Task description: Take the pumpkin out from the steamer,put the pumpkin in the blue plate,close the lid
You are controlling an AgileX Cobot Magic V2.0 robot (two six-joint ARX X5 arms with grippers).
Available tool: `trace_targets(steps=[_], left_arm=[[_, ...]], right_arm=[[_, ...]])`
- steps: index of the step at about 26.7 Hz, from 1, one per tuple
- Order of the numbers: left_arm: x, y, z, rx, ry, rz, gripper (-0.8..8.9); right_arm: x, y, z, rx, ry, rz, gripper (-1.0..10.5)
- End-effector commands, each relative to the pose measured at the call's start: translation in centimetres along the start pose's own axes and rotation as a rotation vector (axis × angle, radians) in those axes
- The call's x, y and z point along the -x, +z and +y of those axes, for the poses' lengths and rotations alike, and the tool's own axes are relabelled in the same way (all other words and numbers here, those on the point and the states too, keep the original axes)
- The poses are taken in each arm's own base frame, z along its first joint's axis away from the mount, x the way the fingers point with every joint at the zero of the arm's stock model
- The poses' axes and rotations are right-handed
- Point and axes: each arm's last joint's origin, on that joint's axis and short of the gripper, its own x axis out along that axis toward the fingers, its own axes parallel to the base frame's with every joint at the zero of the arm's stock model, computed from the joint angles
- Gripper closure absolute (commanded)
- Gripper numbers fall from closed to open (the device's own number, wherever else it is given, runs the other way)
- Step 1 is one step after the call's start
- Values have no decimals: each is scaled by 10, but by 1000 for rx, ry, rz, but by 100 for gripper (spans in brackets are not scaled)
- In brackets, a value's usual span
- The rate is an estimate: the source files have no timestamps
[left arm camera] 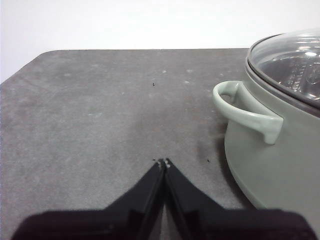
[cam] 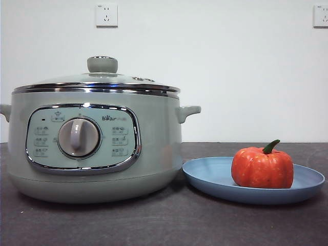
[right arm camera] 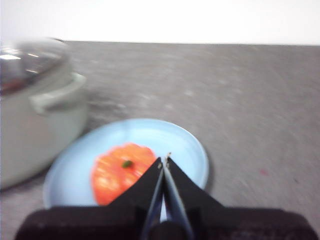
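Observation:
The pale green steamer [cam: 97,143] stands on the left of the table with the glass lid [cam: 97,82] seated on its rim, knob [cam: 102,64] on top. The orange-red pumpkin [cam: 262,167] sits upright in the blue plate [cam: 215,177] to the right of the pot. My left gripper [left arm camera: 163,162] is shut and empty, above the table beside the steamer's side handle [left arm camera: 245,110]. My right gripper [right arm camera: 163,160] is shut and empty, held above the table short of the blue plate [right arm camera: 75,172] and the pumpkin [right arm camera: 117,172]. Neither gripper shows in the front view.
The table top [cam: 154,225] is dark grey. A white wall with two sockets [cam: 106,15] stands behind. The right wrist view is blurred, with the steamer [right arm camera: 35,110] beside the plate.

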Motion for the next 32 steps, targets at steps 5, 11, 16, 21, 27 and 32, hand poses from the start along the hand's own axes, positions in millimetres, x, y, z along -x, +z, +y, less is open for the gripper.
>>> trace_targets(steps=[5,11,16,21,27,32], left_arm=[[-1,-5,0,7,4,16,817],[-1,-5,0,7,4,16,817],[-1,-5,0,7,4,16,817],[-1,-5,0,7,4,16,817],[-1,-5,0,7,4,16,817],[-1,-5,0,7,4,16,817]], right_arm=[[-6,-23,-4,8,-24,-1,946],[-5,-23,-4,12,-25,-7,946],[-6,-23,-4,11,-24,-1,946],[-6,-23,-4,11,-23,-1,946],[-6,-23,-4,11,-24,-1,946],[-6,-23,-4,11,-24,-1,946]])
